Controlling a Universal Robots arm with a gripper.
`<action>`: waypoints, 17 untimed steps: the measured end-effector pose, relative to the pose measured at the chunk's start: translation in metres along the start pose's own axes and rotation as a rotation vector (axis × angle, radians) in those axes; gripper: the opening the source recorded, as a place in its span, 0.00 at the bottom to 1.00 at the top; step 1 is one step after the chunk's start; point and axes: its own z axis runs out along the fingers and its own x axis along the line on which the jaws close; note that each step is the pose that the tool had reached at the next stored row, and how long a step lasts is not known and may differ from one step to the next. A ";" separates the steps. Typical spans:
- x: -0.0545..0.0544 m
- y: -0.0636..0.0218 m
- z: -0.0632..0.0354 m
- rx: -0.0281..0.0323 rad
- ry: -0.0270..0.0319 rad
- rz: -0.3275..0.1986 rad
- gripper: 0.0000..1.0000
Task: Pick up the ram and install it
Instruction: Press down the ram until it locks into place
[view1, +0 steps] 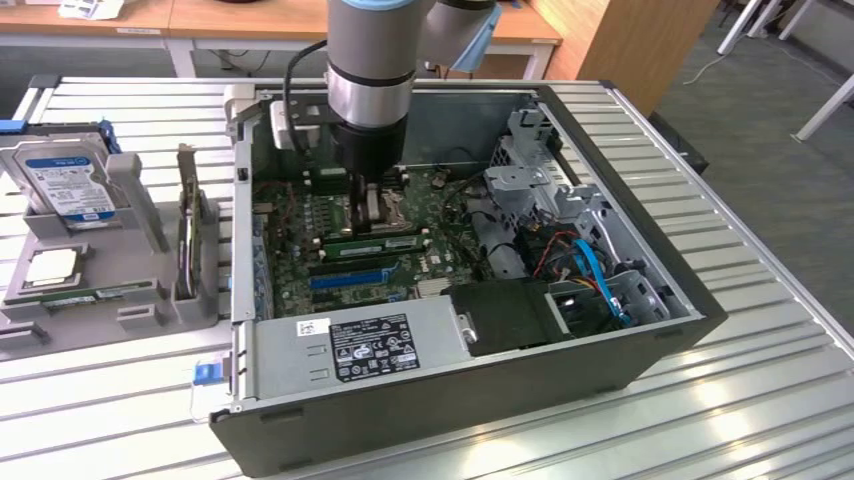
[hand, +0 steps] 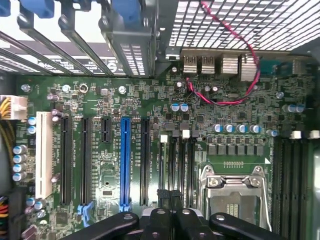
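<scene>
Currently | ram (view1: 83, 295): lying flat in grey tray (view1: 134, 318), exterior view's left, just beside processor (view1: 51, 266) | gripper (hand: 170, 205): over motherboard (hand: 150, 100), fingers together, well apart from ram | handling: likely light, stiff, fragile; take by long edges, avoid chips.

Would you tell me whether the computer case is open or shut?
Open: the computer case has no side panel, and its motherboard lies exposed.

Slatted metal table (view1: 747, 400), wooden desks (view1: 240, 20), grey carpet (view1: 761, 100)
</scene>
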 end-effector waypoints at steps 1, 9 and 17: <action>0.000 0.0000 -0.0024 0.0001 0.0000 0.000 0.10; -0.001 -0.0001 -0.0204 0.0000 0.0000 0.000 0.10; -0.001 -0.0001 -0.0381 0.0001 -0.0001 0.000 0.10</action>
